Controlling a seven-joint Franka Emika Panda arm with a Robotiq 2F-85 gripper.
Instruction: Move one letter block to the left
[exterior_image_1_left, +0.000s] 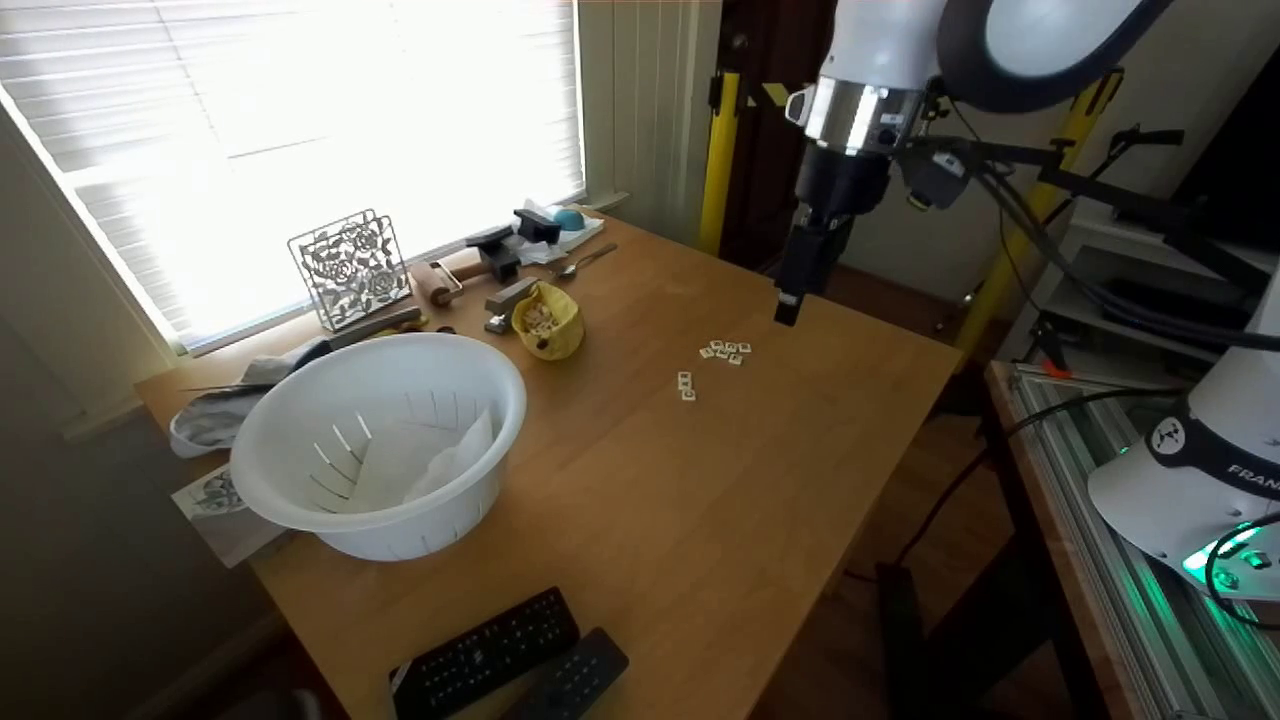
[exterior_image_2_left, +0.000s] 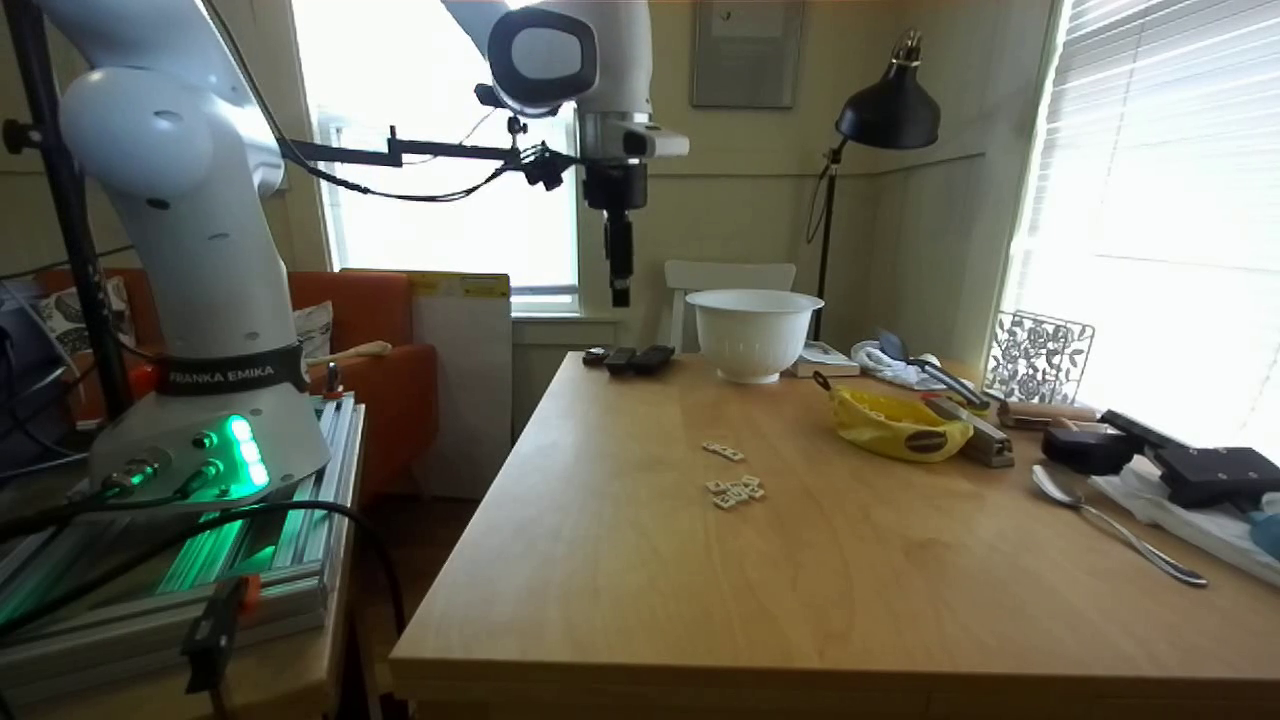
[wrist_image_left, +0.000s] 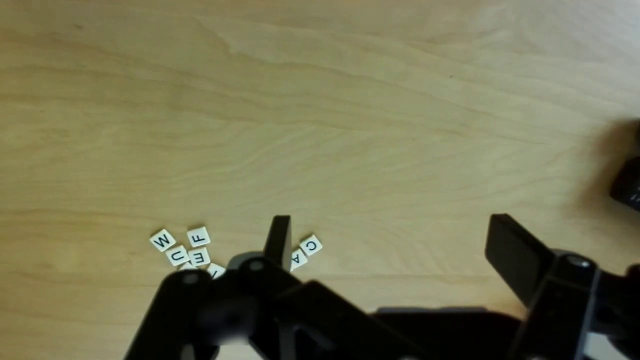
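Well, the handiest letter block (wrist_image_left: 311, 245) looks to be the one marked C, flat on the table (exterior_image_1_left: 650, 540), well in from every edge but nearer the one by the arm's base (exterior_image_2_left: 205, 415) than the edge facing it. Take it low and gently: centre it between the pads (wrist_image_left: 281, 240), rotate until they lie square to its sides, and pinch the two flanks that run along the short row (exterior_image_2_left: 724, 452), not the one facing the A tile (wrist_image_left: 299, 258). So small a piece offers little to hold, so come down almost to the wood; any skew would likely spin it. Being square, it has no long axis; its sides sit slantwise to the table's edges, and the letter's mouth seems to face the A. The row does have an axis, its C end aimed roughly at the corner with the remotes (exterior_image_1_left: 490, 655). If left means the robot's own, the move goes towards the edge where the white bowl (exterior_image_2_left: 755, 340) stands, away from the A. A loose cluster of tiles (wrist_image_left: 199, 257) lies nearer the opposite edge. The gripper (wrist_image_left: 391, 232) hangs well above in both exterior views, pads spread wide with nothing between, seemingly offset towards the base-side edge
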